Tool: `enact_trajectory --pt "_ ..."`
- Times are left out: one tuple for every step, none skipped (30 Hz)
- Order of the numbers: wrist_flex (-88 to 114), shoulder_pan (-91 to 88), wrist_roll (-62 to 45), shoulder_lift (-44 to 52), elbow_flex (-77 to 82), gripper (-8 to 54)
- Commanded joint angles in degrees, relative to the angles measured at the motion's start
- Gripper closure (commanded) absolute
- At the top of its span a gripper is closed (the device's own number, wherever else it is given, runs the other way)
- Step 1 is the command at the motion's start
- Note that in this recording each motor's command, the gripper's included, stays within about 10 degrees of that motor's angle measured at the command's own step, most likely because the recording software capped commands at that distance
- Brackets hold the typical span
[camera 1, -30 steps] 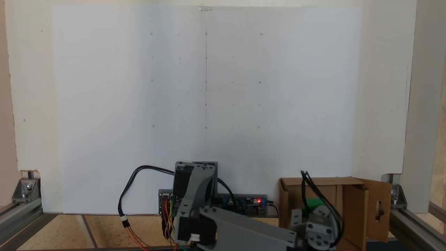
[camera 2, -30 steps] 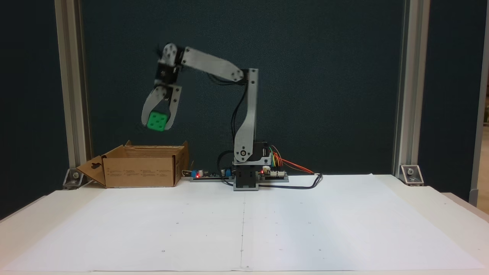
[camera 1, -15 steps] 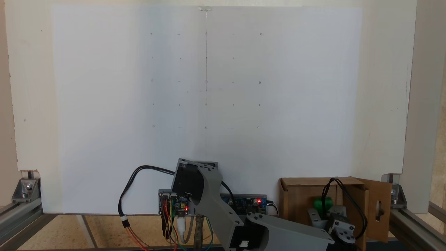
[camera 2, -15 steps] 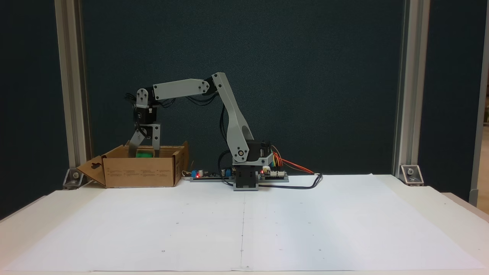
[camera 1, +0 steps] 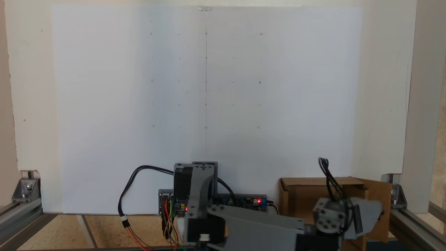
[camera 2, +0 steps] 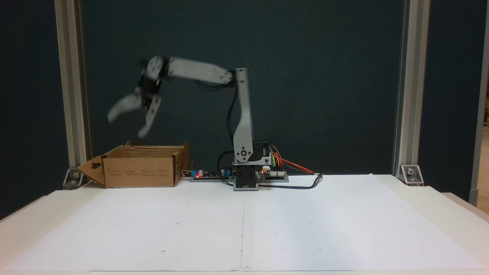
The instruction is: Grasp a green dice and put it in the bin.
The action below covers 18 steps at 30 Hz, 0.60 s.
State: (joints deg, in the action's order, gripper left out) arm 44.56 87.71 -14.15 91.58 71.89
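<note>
The bin (camera 2: 141, 171) is a brown cardboard box with flaps at the table's back left; in a fixed view the bin (camera 1: 299, 195) stands at the lower right, partly behind the arm. My gripper (camera 2: 127, 125) hangs motion-blurred well above the box, its jaws part open with nothing between them. Over the box, the blurred grey wrist (camera 1: 331, 216) covers part of its opening. The green dice is hidden from both fixed views.
The arm's base (camera 2: 246, 179) stands at the back middle with circuit boards (camera 2: 208, 174), coloured wires and a black cable (camera 2: 301, 186) beside it. Aluminium posts (camera 2: 70, 91) flank the table. A large white paper sheet (camera 2: 244, 225) covers the front.
The gripper dipped into the box with the green dice, then let it go. It has risen well above the box with its jaws open and nothing in them.
</note>
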Motion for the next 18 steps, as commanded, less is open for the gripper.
enact_trajectory --pt "-0.7 -9.2 7.8 7.3 -3.3 1.7" --pt "-0.7 -13.2 8.6 8.8 -3.3 1.7" --pt "-0.7 -17.5 9.1 9.9 -3.3 1.6" --pt "-0.7 -21.6 9.8 11.1 -3.3 1.6" --pt "-0.7 -25.6 11.0 12.0 -3.2 1.6" --pt "-0.6 -29.8 11.6 12.7 -3.1 1.6" --pt "-0.6 -34.1 11.7 13.7 -2.8 1.5" --pt "-0.6 -38.2 11.7 14.4 -2.2 1.5" --pt "-0.7 -42.3 11.7 15.1 -1.3 1.5" --pt "-0.7 -46.5 11.7 15.7 -0.2 1.4" --pt "-0.7 -50.6 11.7 16.8 1.1 1.5" --pt "-0.8 -54.9 11.7 17.4 2.9 1.4" --pt "-1.1 -59.0 11.7 18.3 4.6 1.4" --pt "-2.1 -63.0 11.8 19.3 6.8 1.4" --pt "-3.7 -67.2 11.9 20.2 9.5 1.4" --pt "-6.4 -71.3 11.9 21.5 12.7 1.4" --pt "-10.3 -75.4 11.9 22.8 16.7 1.4" --pt "-12.5 -79.5 11.9 24.2 21.1 1.5"
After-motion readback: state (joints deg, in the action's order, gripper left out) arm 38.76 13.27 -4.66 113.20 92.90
